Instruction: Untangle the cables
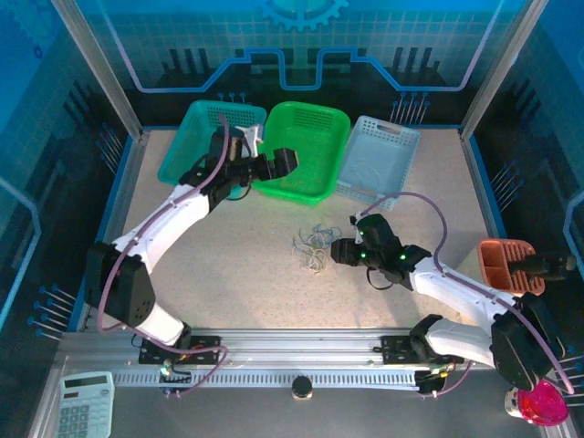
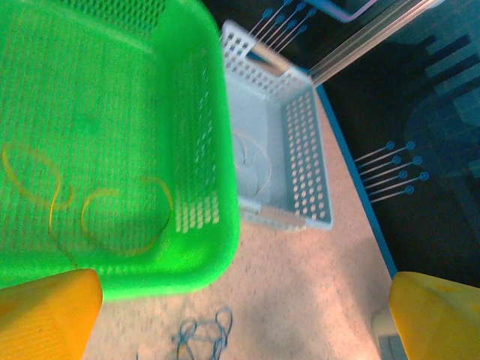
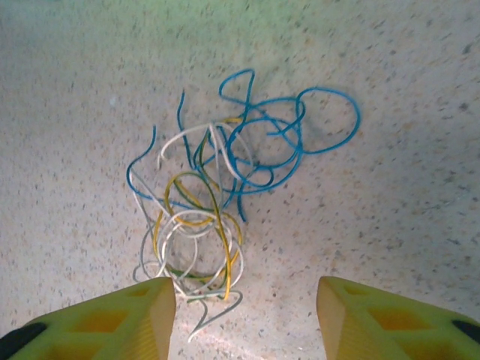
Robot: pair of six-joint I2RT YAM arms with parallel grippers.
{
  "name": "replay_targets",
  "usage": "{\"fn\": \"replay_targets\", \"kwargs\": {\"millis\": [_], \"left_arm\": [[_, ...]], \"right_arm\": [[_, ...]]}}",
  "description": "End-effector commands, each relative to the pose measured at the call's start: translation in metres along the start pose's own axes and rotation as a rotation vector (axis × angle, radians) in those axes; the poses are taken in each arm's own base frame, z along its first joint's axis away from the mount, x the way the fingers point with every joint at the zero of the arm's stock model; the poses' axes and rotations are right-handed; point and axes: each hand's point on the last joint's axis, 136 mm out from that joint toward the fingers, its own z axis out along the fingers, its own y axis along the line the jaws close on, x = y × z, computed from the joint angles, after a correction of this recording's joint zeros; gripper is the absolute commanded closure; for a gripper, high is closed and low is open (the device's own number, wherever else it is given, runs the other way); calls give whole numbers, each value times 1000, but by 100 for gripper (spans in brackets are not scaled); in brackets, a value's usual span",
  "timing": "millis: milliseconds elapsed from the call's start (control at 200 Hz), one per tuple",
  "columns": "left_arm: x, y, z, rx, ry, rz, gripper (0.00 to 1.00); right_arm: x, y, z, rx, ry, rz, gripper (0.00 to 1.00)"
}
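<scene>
The cables (image 1: 313, 245) lie in a small clump of thin blue, white and yellow cords (image 3: 217, 202) on the speckled table, just left of my right gripper (image 1: 339, 251). In the right wrist view that gripper (image 3: 247, 315) hovers over the clump's near edge, open, with nothing between its fingers (image 3: 112, 322); a white cord end lies by the left one. My left gripper (image 1: 285, 162) hangs open over the near rim of the green basket (image 1: 315, 182). A yellow cable (image 2: 124, 221) lies inside the green basket (image 2: 202, 112). Blue cords (image 2: 202, 337) show on the table below the left gripper (image 2: 240, 330).
A teal basket (image 1: 205, 137) stands left of the green one and a light blue basket (image 1: 379, 160) right of it, holding a thin white cord (image 2: 251, 161). An orange holder (image 1: 506, 265) sits at the right edge. A calculator (image 1: 82, 406) lies by the front rail.
</scene>
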Motion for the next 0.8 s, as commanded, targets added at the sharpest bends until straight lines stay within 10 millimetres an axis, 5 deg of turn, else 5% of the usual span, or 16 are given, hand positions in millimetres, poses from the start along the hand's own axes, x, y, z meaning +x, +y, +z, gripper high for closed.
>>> {"fn": "replay_targets", "kwargs": {"millis": [0, 380, 795], "left_arm": [[21, -1, -9, 38, 21, -78, 1], [83, 6, -37, 48, 80, -171, 1], [91, 23, -53, -38, 58, -160, 1]], "right_arm": [[1, 13, 0, -62, 46, -18, 50], [17, 0, -10, 20, 90, 14, 43], [-43, -25, -126, 113, -215, 142, 32]]}}
